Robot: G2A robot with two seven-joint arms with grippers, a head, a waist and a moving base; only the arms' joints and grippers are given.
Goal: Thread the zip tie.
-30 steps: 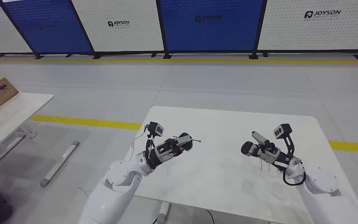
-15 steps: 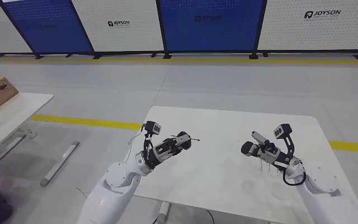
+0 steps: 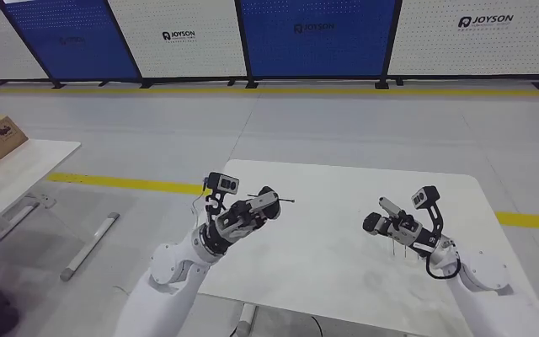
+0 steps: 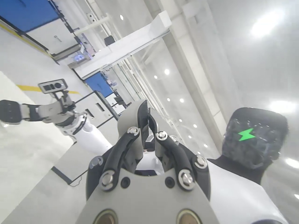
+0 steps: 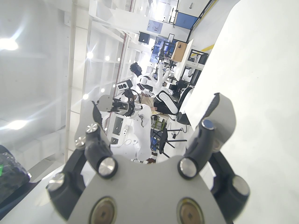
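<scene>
zip tie (image 3: 285, 200): thin black strip held in the air above the left part of the table (image 3: 337, 261); I cannot tell which end is the head.
left gripper (image 3: 269, 200): pinched closed on the strip.
right gripper (image 3: 377, 216): fingers spread wide, empty, well apart from the strip.
doing it well: probably hold the strip level and steady, so the right gripper can close squarely on its free end.
around: cardboard box (image 3: 10, 135) on a side table; wall panels (image 3: 320, 38) behind.
in the way: mostly the strip's flex.
</scene>
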